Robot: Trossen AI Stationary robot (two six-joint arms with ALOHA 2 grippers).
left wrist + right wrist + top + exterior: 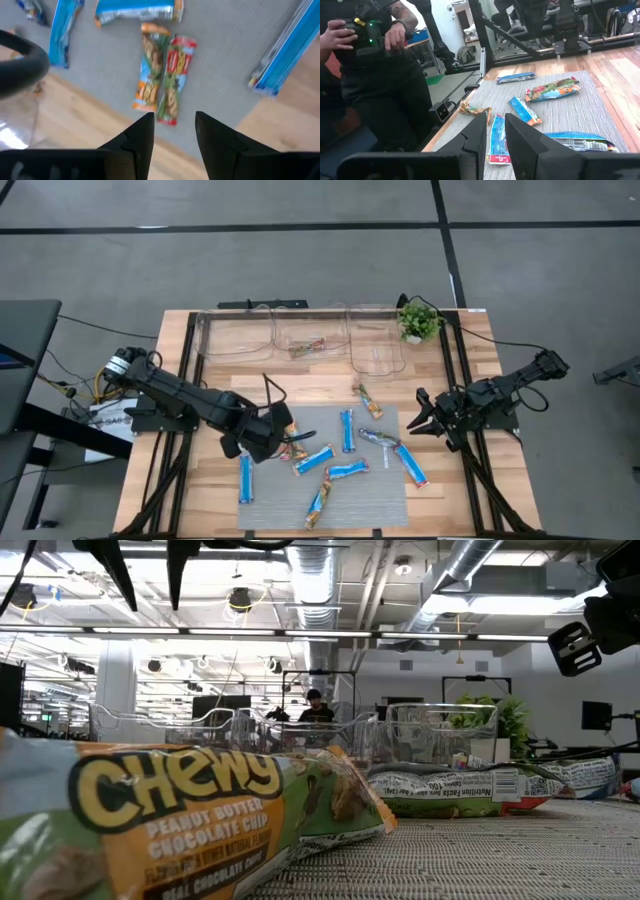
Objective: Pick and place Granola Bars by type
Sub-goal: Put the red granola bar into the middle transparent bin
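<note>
Several wrapped granola bars lie flat on a grey mat (pixel 380 490): blue ones (pixel 346 430), an orange-brown one (pixel 367 398) and a silvery-green one (pixel 380 438). One more bar (pixel 308 348) lies in the middle clear bin. My left gripper (pixel 286 432) hangs open above the mat's left part. In the left wrist view its fingers (pixel 172 122) stand just short of two multicoloured bars (pixel 162 77) lying side by side. My right gripper (pixel 418 413) waits open at the mat's right edge, its fingers (pixel 495 125) pointing across the mat.
Three clear bins (pixel 235 338) stand in a row along the table's far edge, with a small green potted plant (pixel 418 320) to their right. A person (pixel 375 65) holding a device stands beyond the table's near edge. Bare wood lies between mat and bins.
</note>
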